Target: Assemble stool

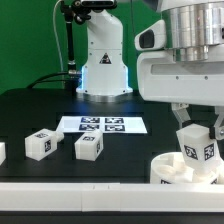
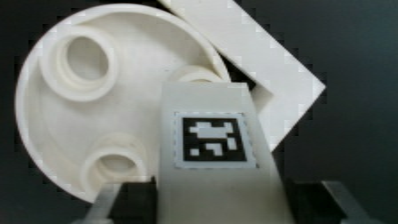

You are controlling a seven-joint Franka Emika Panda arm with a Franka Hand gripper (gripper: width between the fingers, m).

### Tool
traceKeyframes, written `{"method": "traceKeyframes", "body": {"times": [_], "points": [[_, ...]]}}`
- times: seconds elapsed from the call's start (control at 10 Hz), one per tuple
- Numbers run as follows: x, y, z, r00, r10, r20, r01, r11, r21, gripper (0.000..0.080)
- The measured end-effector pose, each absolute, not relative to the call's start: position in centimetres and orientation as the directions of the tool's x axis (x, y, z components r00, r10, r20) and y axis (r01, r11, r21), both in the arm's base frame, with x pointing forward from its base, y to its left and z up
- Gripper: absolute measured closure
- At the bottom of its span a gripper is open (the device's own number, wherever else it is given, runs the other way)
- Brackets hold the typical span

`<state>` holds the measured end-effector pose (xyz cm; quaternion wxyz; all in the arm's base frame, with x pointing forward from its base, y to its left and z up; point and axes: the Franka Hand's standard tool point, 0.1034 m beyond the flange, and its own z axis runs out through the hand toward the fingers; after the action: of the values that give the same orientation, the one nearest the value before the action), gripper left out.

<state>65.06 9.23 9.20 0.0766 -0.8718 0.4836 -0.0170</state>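
Pinching a tagged white leg (image 2: 214,130) between its fingers, the end effector (image 1: 198,138) holds it upright over the round seat (image 1: 168,170) at the exterior view's right. Two loose legs (image 1: 41,144) (image 1: 89,146) sit apart on the dark worktop (image 1: 40,108), just in front of the marker board (image 1: 102,125).

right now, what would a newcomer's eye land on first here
The robot's gripper grips a white plastic block leg with a black-and-white square tag, over the round white ring-shaped seat at the exterior view's right. Two more tagged white blocks lie loose on the black table, toward that view's left.
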Motion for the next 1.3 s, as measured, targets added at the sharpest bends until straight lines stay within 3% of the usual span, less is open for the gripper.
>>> {"method": "traceKeyframes", "body": {"times": [0.6,1.0,1.1,1.2,1.3], "points": [[64.4,11.0,8.9,0.021,-0.986,-0.164,-0.994,-0.003,-0.106,0.0456],[64.5,11.5,9.0,-0.147,-0.965,-0.215,-0.983,0.166,-0.075,0.0456],[64.4,11.5,8.9,-0.124,-0.969,-0.214,-0.986,0.144,-0.080,0.0368],[64.4,11.5,9.0,-0.108,-0.971,-0.213,-0.988,0.128,-0.083,0.0368],[64.5,11.5,9.4,-0.058,-0.976,-0.211,-0.992,0.080,-0.096,0.0207]]}}
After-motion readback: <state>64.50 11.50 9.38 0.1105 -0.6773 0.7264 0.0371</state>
